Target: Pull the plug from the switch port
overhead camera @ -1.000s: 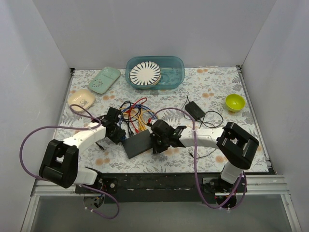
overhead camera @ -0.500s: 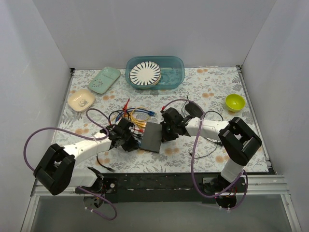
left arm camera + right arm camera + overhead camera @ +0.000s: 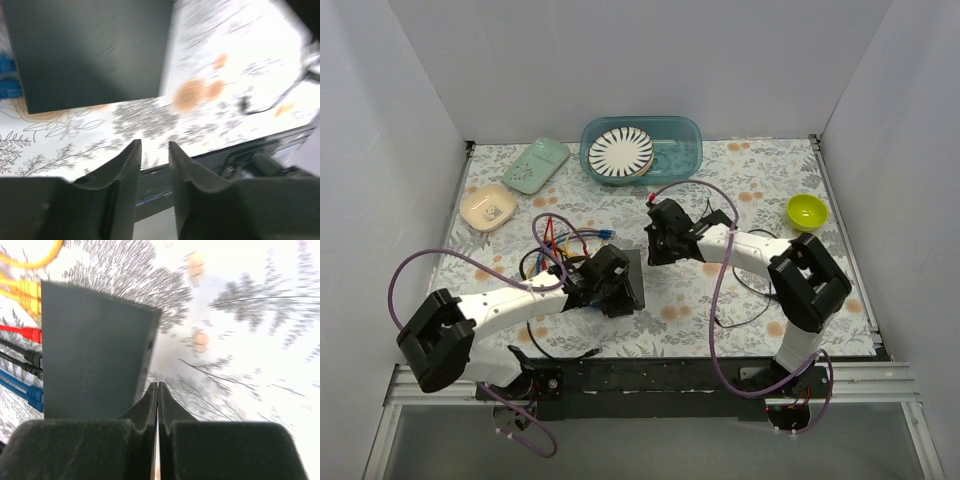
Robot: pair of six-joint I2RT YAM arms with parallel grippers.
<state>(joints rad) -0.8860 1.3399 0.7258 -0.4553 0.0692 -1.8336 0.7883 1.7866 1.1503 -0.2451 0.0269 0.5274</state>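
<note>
The right hand (image 3: 158, 387), shut and empty, should press the black box (image 3: 95, 350) steady on the counter (image 3: 240, 340) while the barely open left hand (image 3: 154, 147) grabs one plug (image 3: 31, 334).

No writing, brand, number or sign can be read in any of the views. The switch (image 3: 95, 355) shows only a plain dark face to both wrist cameras, and the tablecloth (image 3: 750, 180) bears a floral print without lettering.
</note>
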